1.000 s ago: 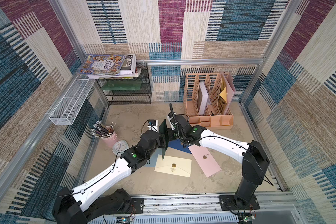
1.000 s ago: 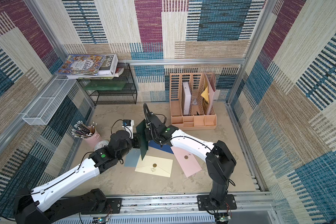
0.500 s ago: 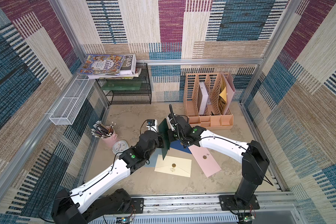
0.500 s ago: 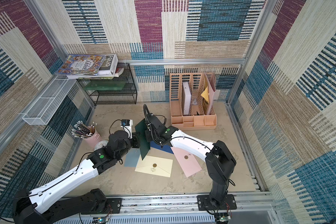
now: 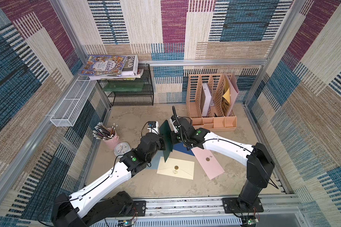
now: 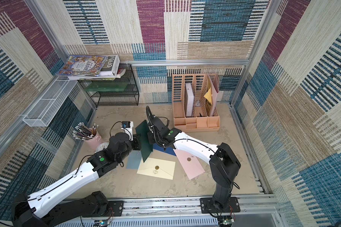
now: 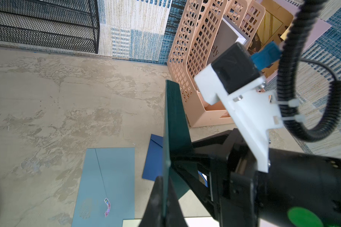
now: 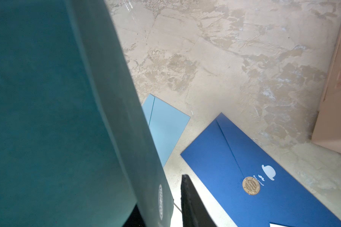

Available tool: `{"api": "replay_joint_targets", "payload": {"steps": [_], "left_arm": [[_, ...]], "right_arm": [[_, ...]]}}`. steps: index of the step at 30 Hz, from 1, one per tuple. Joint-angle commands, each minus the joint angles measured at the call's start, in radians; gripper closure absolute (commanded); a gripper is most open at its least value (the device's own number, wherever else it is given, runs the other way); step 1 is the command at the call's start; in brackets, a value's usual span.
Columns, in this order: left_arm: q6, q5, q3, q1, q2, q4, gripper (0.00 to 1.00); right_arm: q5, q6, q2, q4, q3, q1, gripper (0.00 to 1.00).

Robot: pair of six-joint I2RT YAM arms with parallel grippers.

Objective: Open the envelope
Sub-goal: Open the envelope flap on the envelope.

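Green envelope (image 5: 166, 140) is standing on edge above the table at about 12 o'clock from the cream envelope (image 5: 175, 169), because your left gripper (image 7: 162, 198) is pinching it tight while your right gripper (image 8: 165, 206), part open, is straddling its sealed flap.

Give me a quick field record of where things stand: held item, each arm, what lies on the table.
held item: dark green envelope, upright on edge above the table
left gripper: jaws shut on the envelope's edge
right gripper: at the envelope's sealed face; one jaw is apart from the paper, grip unclear
seal: round sticker on the green envelope, still in place
lying flat: cream envelope, pink envelope, dark blue envelope, light blue envelope
back of table: peach file organizer
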Motion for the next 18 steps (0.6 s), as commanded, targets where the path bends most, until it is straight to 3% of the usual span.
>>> {"api": "replay_joint_targets", "payload": {"steps": [1, 9, 14, 18], "left_arm": [[0.001, -0.008, 0.008, 0.000, 0.007, 0.000, 1.00], [-0.005, 0.013, 0.012, 0.000, 0.033, 0.005, 1.00], [0.001, 0.011, 0.011, 0.001, 0.018, 0.005, 1.00], [0.007, 0.014, 0.004, 0.000, 0.005, 0.011, 1.00]], "right_arm": [[-0.005, -0.001, -0.008, 0.007, -0.001, 0.000, 0.76], [-0.008, -0.011, -0.021, 0.015, -0.003, -0.004, 0.80], [-0.040, -0.013, -0.019, 0.027, -0.013, -0.011, 0.95], [-0.052, -0.014, -0.018, 0.036, -0.020, -0.015, 1.00]]}}
